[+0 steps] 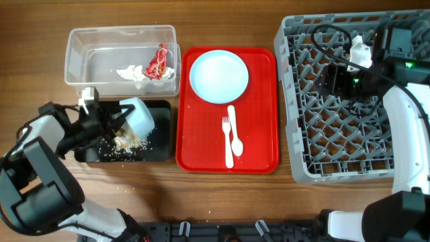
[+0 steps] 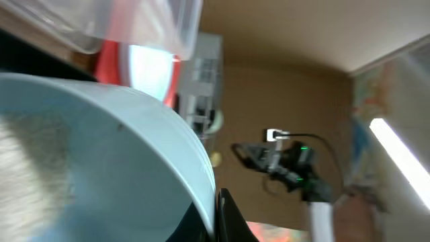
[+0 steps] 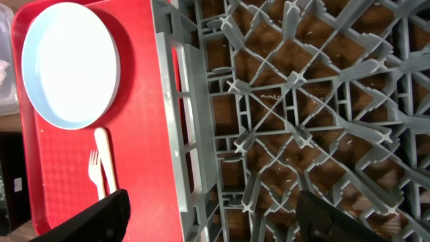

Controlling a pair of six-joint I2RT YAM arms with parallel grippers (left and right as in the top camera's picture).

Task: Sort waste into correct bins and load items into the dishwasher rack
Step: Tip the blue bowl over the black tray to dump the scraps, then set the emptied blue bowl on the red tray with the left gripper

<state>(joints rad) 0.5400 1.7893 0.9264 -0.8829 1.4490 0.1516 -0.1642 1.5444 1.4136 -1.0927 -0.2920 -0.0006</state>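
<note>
Starting with the overhead view, the white-blue bowl (image 1: 140, 115) is seen tipped on its side at the left of the frame, above the black tray (image 1: 160, 151). It is held by the left gripper (image 1: 115, 121), presumably so that the food scraps (image 1: 127, 142) fall into that bin. Crumbs are already scattered there. At the upper left, the clear tub (image 1: 121, 29) holds the red wrapper (image 1: 158, 62) and the napkin (image 1: 131, 72). The plate (image 1: 218, 76), fork (image 1: 227, 138) and spoon (image 1: 234, 131) are left on the red serving tray (image 1: 259, 134) in the centre. The right gripper (image 1: 334, 78) is stationed over the dishwasher rack (image 1: 336, 148) at the right, which appears unloaded.

From the left wrist, the bowl's rim fills the lower left, and the jaws are seen clamped on it; two dark fingers show at the bottom edge.

From the right wrist, the jaws are spread wide with nothing between them. They hang over the rack's edge beside the serving tray, which is judged a ready position for fetching the plate.
</note>
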